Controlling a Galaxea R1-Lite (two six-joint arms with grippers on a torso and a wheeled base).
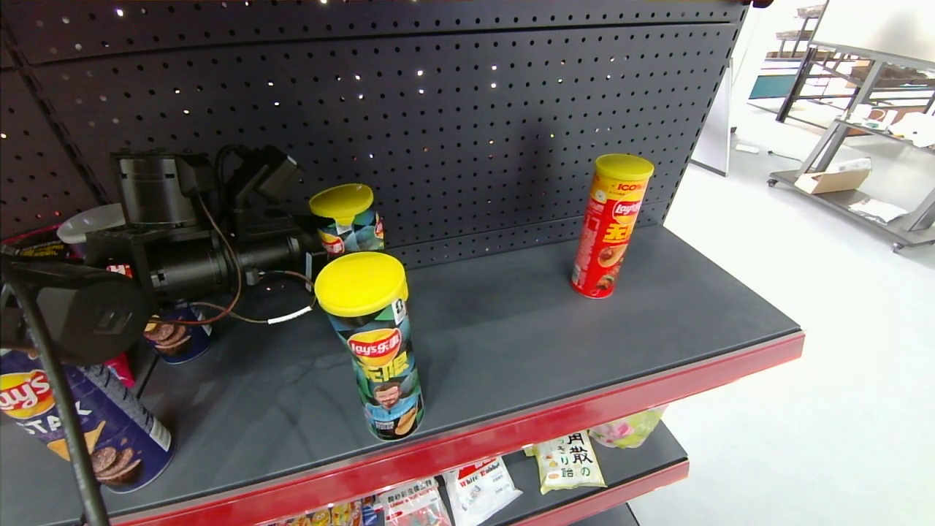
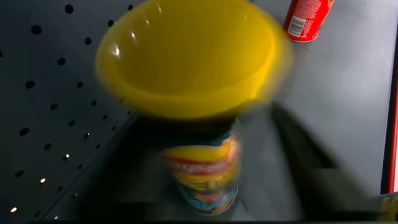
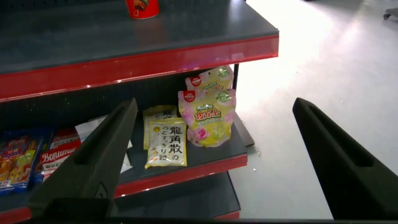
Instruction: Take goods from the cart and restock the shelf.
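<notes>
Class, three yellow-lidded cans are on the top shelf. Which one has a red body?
The red can, alone toward the right end of the shelf. The front can and the rear can both have dark blue-green bodies.

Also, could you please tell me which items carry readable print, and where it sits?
Front can: brand logo and large characters, readable.
Red can: logo and characters, readable.
Blue can: large logo, partly hidden.
Rear can: too small to read.
Yellow bag: large characters, readable.
Pink bags: too small.
</notes>
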